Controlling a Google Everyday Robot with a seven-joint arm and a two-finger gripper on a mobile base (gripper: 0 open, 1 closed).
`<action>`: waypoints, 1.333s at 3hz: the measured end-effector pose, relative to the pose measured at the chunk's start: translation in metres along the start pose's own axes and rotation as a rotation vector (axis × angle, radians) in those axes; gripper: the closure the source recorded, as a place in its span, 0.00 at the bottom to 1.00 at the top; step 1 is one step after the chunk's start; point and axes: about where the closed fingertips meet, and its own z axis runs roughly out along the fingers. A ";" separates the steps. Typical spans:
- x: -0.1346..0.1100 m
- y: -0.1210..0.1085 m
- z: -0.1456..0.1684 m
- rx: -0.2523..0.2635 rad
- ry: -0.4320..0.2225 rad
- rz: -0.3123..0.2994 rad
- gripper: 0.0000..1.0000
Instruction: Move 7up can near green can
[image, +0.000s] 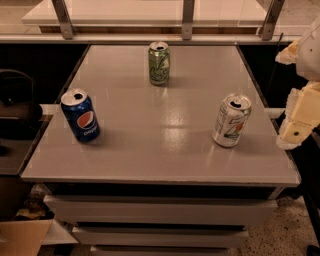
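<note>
7up can (231, 121) stands upright on the right side of the grey table (150, 155), near the right edge and well apart from the green can (159, 63), which stands upright toward the back, about mid-width. A blue Pepsi can (80, 115) stands on the left side, clear of any path between the two. My gripper (299, 117) hangs off the table's right edge, just beside the 7up can but not touching it. It is open, and I see nothing in it. The tab hole in the can's top looks open, so I judge the can to be empty or part full: light, thin-walled, easy to dent and quick to tip if nudged high. Its painted side is smooth and likely slippery. I would take it around the middle of the body with a gentle squeeze, keep it upright, and carry it low across the table.
</note>
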 end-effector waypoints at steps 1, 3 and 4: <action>0.000 0.000 0.000 0.000 0.000 0.000 0.00; -0.006 0.006 0.020 -0.028 -0.100 0.072 0.00; -0.012 0.008 0.049 -0.061 -0.213 0.138 0.00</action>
